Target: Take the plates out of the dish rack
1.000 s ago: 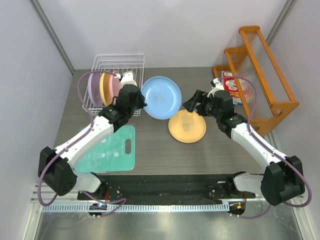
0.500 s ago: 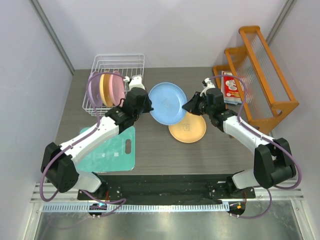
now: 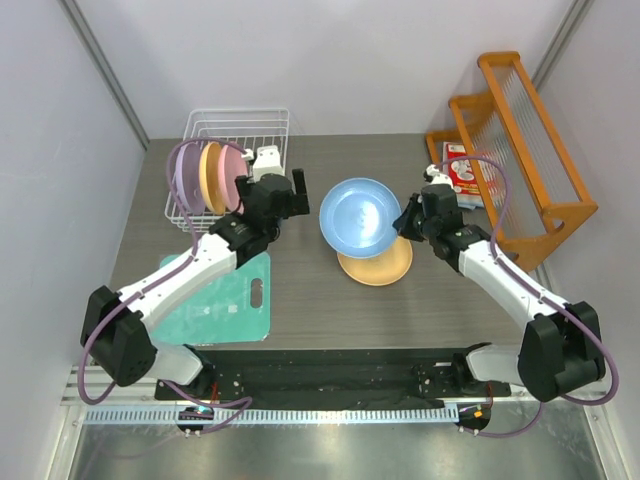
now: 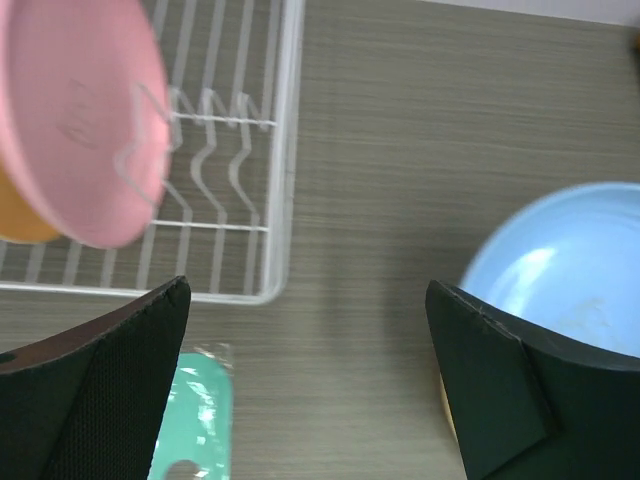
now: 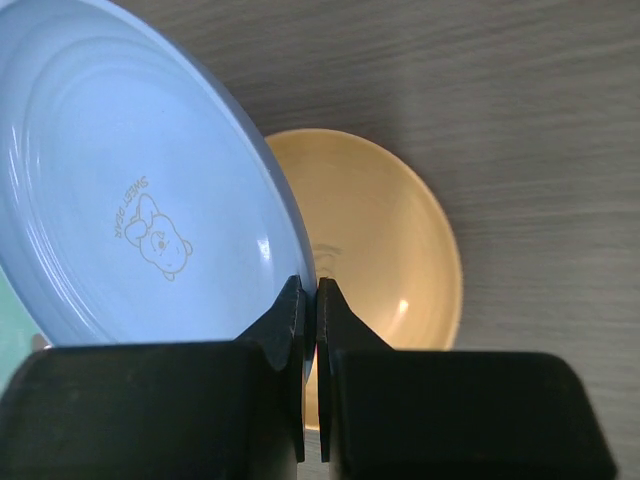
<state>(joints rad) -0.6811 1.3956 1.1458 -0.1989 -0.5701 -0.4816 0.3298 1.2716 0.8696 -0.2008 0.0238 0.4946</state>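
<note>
My right gripper [image 3: 405, 222] is shut on the rim of the light blue plate [image 3: 360, 215], holding it tilted just above the yellow-orange plate [image 3: 385, 268] that lies flat on the table. In the right wrist view the fingers [image 5: 310, 290] pinch the blue plate's [image 5: 130, 180] edge, with the yellow-orange plate [image 5: 390, 240] behind. My left gripper [image 3: 285, 188] is open and empty between the blue plate and the white wire dish rack [image 3: 237, 112]. Lavender [image 3: 185, 178], orange [image 3: 211, 175] and pink [image 3: 232, 172] plates stand upright in the rack. The left wrist view shows open jaws [image 4: 308, 290], the pink plate [image 4: 80, 120] and the rack's rail [image 4: 290, 150].
A teal cutting mat [image 3: 215, 300] lies on the table at the front left, under my left arm. An orange wooden shelf rack [image 3: 520, 150] stands at the right edge with a red and white box [image 3: 462, 172] beside it. Grey walls close in both sides.
The left gripper has let go of the blue plate, opened and stayed beside the rack. The right gripper shut on the plate's rim and carried it right, over the yellow-orange plate.
</note>
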